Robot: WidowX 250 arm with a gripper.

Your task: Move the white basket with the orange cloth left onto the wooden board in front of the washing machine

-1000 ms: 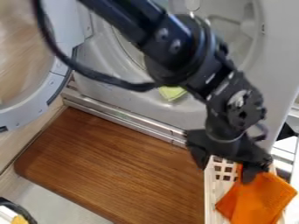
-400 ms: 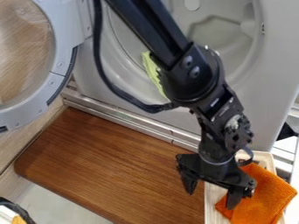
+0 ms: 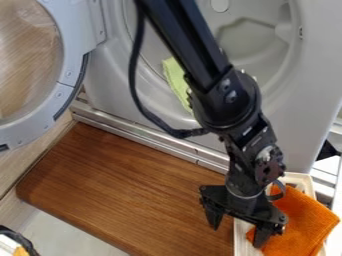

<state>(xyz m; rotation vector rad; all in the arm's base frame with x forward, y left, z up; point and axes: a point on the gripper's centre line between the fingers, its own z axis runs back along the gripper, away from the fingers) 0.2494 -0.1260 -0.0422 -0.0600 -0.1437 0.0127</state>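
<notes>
Over the basket's board-side edge: black two-finger claw [image 3: 238, 233], pointing down, fingers spread, nothing gripped; the spread puts one finger on either side of that edge.
Orange cloth [image 3: 304, 222]: rumpled in the pale basket [image 3: 240, 246], which appears to bear its weight; its near corner lies by one finger, contact not determinable.
Arm cable [image 3: 154, 121]: slack loop, presumably allowing the joints to bend.
Wooden board [image 3: 127, 185]: flat beside the basket, before the laundry machine [image 3: 110, 85].
Yellow-green cloth [image 3: 175, 82]: draped at the drum opening, apparently supported by its lip.
Round door [image 3: 68, 70]: swung aside on its hinge, leaving the drum accessible.
</notes>
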